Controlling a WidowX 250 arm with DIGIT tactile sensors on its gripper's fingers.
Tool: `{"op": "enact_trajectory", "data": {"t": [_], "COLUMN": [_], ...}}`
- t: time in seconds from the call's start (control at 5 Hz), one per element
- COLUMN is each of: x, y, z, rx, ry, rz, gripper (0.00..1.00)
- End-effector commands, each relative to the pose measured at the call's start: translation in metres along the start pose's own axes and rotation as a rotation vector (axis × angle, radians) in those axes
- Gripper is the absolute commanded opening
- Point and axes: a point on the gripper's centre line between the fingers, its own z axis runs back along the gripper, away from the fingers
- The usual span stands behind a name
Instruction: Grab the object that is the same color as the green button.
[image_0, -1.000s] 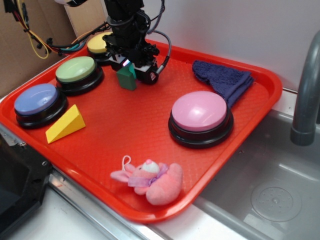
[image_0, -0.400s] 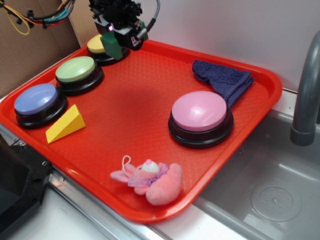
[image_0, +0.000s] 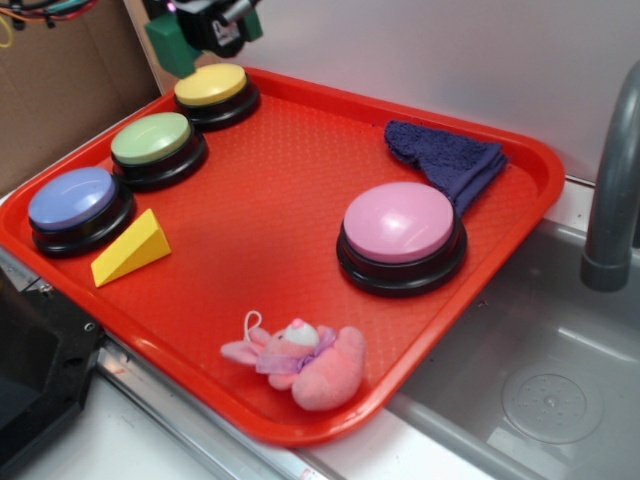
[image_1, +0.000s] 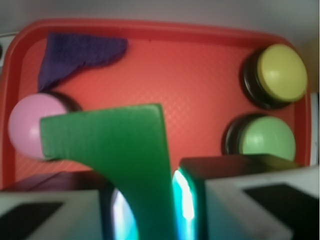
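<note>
My gripper (image_0: 200, 25) is at the top left of the exterior view, high above the red tray (image_0: 290, 210), shut on the dark green arch block (image_0: 170, 45). In the wrist view the green block (image_1: 115, 150) fills the middle, pinched between my two fingers (image_1: 235, 180), with its notch curving on the left. The green button (image_0: 152, 140) sits on the tray's left side, between the yellow button (image_0: 211, 86) and the blue-purple button (image_0: 72, 198). It also shows in the wrist view (image_1: 266, 138), far below.
A yellow wedge block (image_0: 130, 250) lies near the blue-purple button. A large pink button (image_0: 400, 225), a purple cloth (image_0: 445, 158) and a pink plush toy (image_0: 305, 362) lie on the tray. A sink (image_0: 540, 380) and grey faucet (image_0: 612, 190) are at the right.
My gripper has risen and moved back-left with the green block, from the tray surface near the yellow button to high above the tray's far left corner.
</note>
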Motion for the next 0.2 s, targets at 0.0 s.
{"op": "enact_trajectory", "data": {"t": [0.0], "x": [-0.0154], "y": [0.0077], "z": [0.0151], "rx": [0.050], "ry": [-0.025], "rz": [-0.001], "gripper": [0.00]}}
